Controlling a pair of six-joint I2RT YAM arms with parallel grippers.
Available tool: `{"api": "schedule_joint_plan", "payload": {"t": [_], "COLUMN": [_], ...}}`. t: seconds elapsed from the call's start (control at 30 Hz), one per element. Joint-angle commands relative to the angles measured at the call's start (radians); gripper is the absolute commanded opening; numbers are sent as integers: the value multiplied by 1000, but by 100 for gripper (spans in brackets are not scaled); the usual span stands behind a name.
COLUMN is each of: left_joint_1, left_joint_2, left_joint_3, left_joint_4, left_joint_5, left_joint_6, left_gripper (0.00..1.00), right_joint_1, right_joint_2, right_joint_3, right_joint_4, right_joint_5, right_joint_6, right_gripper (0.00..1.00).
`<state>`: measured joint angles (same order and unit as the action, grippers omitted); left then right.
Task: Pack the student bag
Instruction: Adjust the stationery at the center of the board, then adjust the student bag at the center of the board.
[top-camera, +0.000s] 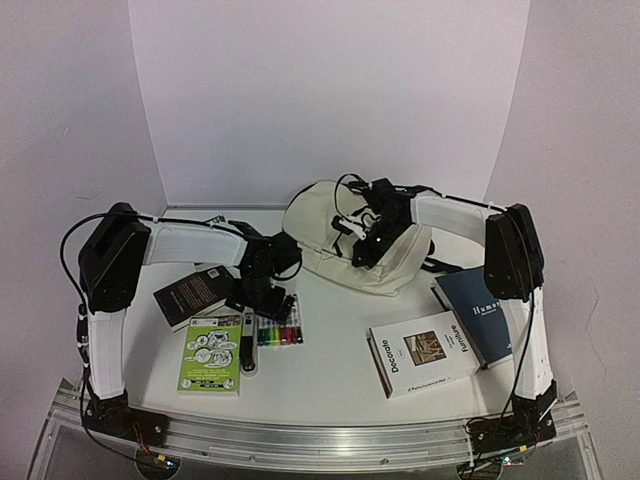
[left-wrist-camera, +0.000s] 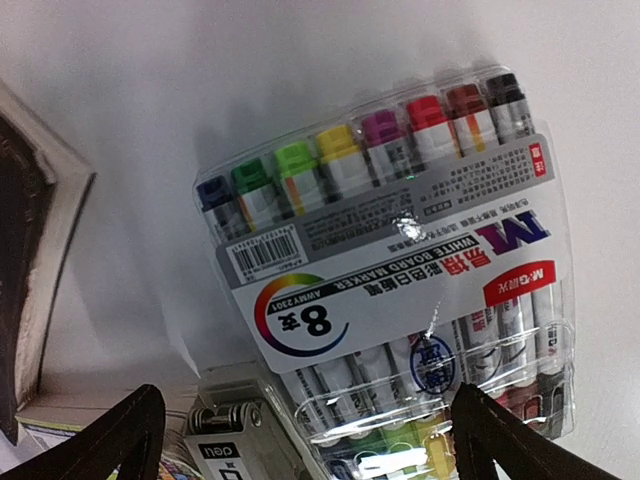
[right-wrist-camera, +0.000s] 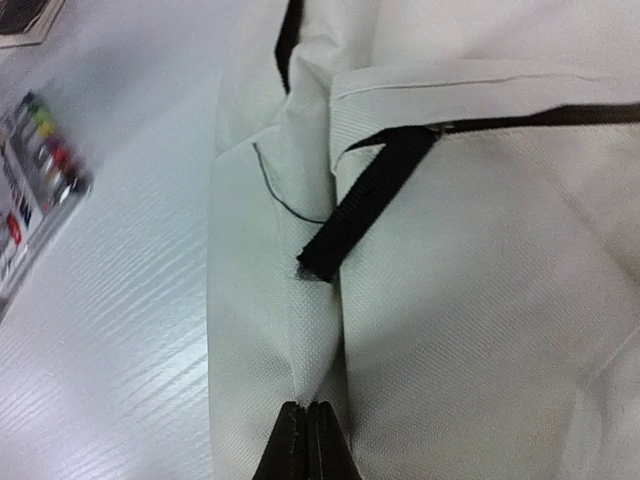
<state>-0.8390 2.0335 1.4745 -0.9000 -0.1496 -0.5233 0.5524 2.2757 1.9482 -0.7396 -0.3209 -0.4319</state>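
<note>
The student bag (top-camera: 340, 235), cream fabric with black straps, lies at the back middle of the table. My right gripper (top-camera: 368, 250) rests on its front face. In the right wrist view that gripper (right-wrist-camera: 307, 432) is shut, pinching a fold of the bag's cream fabric (right-wrist-camera: 470, 300) just below a loose black strap end (right-wrist-camera: 365, 205). My left gripper (top-camera: 262, 292) hangs open over a clear pack of coloured markers (top-camera: 280, 331). In the left wrist view the marker pack (left-wrist-camera: 400, 270) lies flat between and ahead of the open left gripper (left-wrist-camera: 305, 455), with nothing held.
A grey stapler (top-camera: 247, 350) (left-wrist-camera: 225, 440) lies beside the markers, next to a green booklet (top-camera: 210, 355). A dark book (top-camera: 193, 295) sits at left. At right lie a white book (top-camera: 420, 360) and a blue book (top-camera: 478, 312).
</note>
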Motion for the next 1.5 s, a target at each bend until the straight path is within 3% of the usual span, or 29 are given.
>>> {"api": "schedule_joint_plan", "payload": {"t": [0.0,0.27,0.43,0.57,0.6,0.63,0.7,0.73,0.93,1.03,1.13,1.4,1.47], "left_joint_1": [44,99,205,279,288,295,304,310,336,339,338,336,329], "left_joint_2": [-60,-115,-136,-46,-11,21,95,128,231,270,261,30,-20], "left_joint_3": [-38,91,180,324,371,413,495,529,617,644,612,273,215], "left_joint_4": [-54,32,132,140,127,116,94,86,117,109,107,223,236], "left_joint_5": [-27,52,144,230,241,252,276,290,364,401,437,515,535], "left_joint_6": [-17,-25,-23,5,15,24,32,32,26,42,53,41,38], "left_gripper": [100,100,100,100,100,100,100,100,97,88,65,6,0], "right_joint_1": [51,52,50,42,37,32,4,-12,-156,-198,-201,-200,-201], "right_joint_2": [-106,-256,-293,-313,-316,-319,-333,-343,-337,-318,-285,-46,17], "right_joint_3": [-72,-330,-342,-298,-283,-267,-241,-234,-182,-197,-213,-12,61], "right_joint_4": [-34,8,19,17,15,12,-6,-10,-78,-101,-99,-96,-95], "right_joint_5": [-40,75,108,139,149,155,142,129,103,123,150,207,213], "right_joint_6": [-86,-276,-262,-210,-190,-170,-135,-116,-18,-5,2,29,32], "right_gripper": [0,0,0,18,32,54,86,95,98,98,98,82,79]}}
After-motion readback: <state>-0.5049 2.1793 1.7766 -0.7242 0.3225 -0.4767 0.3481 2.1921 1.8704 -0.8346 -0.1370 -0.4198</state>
